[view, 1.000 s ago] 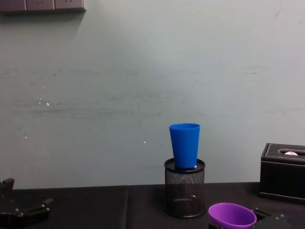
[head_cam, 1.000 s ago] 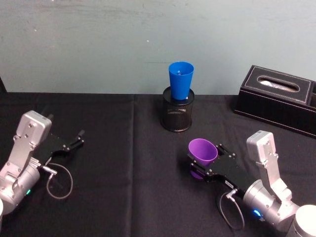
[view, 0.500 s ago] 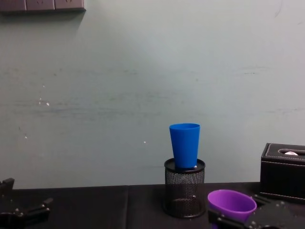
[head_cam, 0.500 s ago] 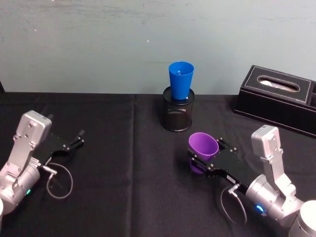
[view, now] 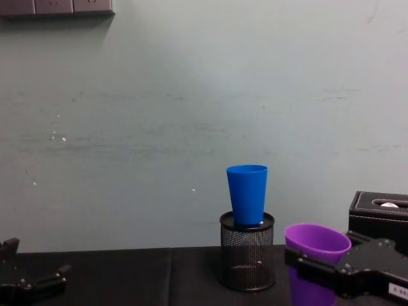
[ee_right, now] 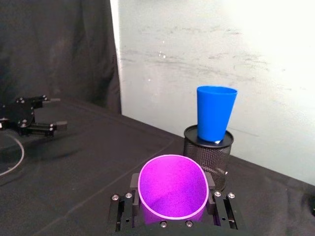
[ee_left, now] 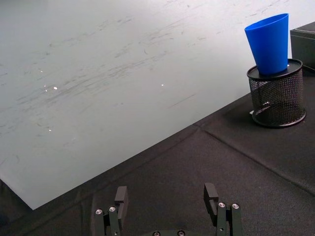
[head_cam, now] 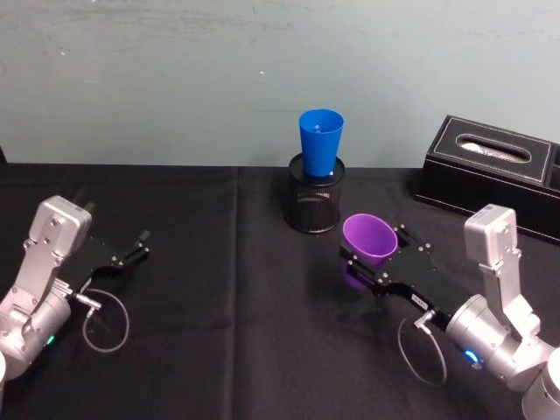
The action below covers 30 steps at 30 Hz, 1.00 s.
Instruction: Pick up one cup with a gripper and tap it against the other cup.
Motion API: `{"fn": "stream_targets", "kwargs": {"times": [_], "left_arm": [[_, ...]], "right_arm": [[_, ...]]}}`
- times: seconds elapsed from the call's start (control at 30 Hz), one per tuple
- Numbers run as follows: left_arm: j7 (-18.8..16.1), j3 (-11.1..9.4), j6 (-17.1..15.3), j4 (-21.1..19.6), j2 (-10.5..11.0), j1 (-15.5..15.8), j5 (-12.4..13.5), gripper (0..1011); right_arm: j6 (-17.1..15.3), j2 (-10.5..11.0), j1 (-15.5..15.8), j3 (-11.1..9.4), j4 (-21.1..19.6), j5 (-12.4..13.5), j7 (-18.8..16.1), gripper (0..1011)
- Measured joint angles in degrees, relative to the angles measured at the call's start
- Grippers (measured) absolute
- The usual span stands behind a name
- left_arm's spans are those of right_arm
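My right gripper (head_cam: 376,249) is shut on the purple cup (head_cam: 369,238), holding it tilted above the black table, its mouth up and leaning toward me. In the right wrist view the purple cup (ee_right: 171,189) sits between the two fingers. The blue cup (head_cam: 320,140) stands upright on an upturned black mesh pen holder (head_cam: 316,203) near the wall. The purple cup (view: 317,242) hangs just right of the holder (view: 247,252), below the rim of the blue cup (view: 247,194) and apart from it. My left gripper (head_cam: 140,243) rests open at the table's left, holding nothing.
A black tissue box (head_cam: 494,171) stands at the back right, close behind my right arm. A loose cable (head_cam: 105,319) loops beside the left wrist. The teal wall (head_cam: 175,79) closes off the far table edge.
My right gripper has lifted the purple cup. The left arm has not moved.
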<state>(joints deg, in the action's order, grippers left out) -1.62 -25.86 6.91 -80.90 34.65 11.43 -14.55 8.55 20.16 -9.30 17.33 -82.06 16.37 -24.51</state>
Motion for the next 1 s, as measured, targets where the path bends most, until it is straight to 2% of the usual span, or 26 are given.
{"fn": "stream_targets", "kwargs": {"times": [0.77,1.0], "left_arm": [[0.00,0.00,0.00,0.00,0.00,0.00,0.00,1011],[0.00,0.00,0.00,0.00,0.00,0.00,0.00,1011]], "right_arm": [[-0.77,0.05,-0.77,-1.94,-2.78,2.15,1.09,733],[-0.77,0.05,-0.78,-1.93,-2.80,2.17,1.16,733]]}}
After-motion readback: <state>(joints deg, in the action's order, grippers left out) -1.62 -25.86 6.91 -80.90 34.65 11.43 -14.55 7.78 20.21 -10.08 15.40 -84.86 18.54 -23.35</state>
